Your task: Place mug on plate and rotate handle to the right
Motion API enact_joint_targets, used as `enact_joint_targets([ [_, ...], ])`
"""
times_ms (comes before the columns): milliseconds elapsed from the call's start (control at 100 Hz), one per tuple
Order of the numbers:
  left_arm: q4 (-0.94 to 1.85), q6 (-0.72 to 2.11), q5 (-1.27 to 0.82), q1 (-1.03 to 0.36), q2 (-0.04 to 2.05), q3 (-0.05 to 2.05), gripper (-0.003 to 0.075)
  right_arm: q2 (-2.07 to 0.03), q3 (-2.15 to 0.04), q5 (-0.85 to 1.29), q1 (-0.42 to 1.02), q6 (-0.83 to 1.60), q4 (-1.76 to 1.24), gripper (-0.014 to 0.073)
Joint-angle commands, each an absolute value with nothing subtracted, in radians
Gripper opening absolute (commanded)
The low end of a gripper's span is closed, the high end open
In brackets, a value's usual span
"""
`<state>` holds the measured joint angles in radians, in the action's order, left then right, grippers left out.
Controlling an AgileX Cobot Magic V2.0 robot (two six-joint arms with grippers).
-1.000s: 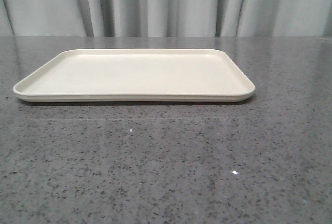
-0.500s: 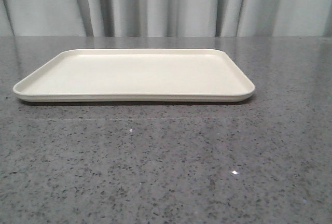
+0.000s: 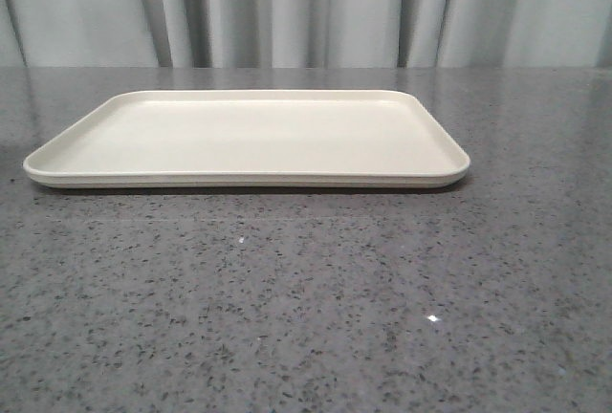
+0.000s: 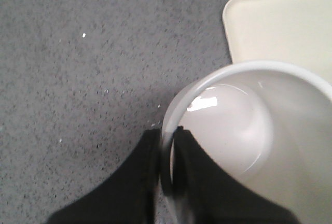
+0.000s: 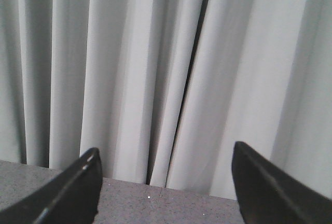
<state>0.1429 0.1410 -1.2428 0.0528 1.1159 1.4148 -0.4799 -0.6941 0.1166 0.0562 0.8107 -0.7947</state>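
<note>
Left fingers [image 4: 168, 182]: clamped on the mug [image 4: 249, 141] rim wall, one inside, one outside; mug held above the table [image 4: 78, 79], plate [image 4: 280, 22] corner just beyond. Right fingers [image 5: 166, 187]: spread wide, holding nothing, facing the curtain [image 5: 155, 68]. Front view: plate bare, lying flat.

Right gripper [image 5: 165, 193], jaws wide apart, faces grey curtain [image 5: 155, 68].
</note>
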Motion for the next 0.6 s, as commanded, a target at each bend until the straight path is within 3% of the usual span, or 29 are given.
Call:
enact_joint_targets([
  [0, 0.206, 0.159, -1.226, 0.05, 1.139, 1.513, -0.002, -0.495, -0.731, 0.066, 0.058, 0.824, -0.792, 0.0528],
  [170, 0.235, 0.161, -1.239, -0.003, 1.208, 1.635, -0.002, -0.495, -0.731, 0.066, 0.058, 0.824, -0.792, 0.0528],
  [590, 0.215, 0.125, -1.237, -0.291, 1.432, 1.837, -0.002, -0.495, -0.731, 0.066, 0.058, 0.824, -0.792, 0.0528],
])
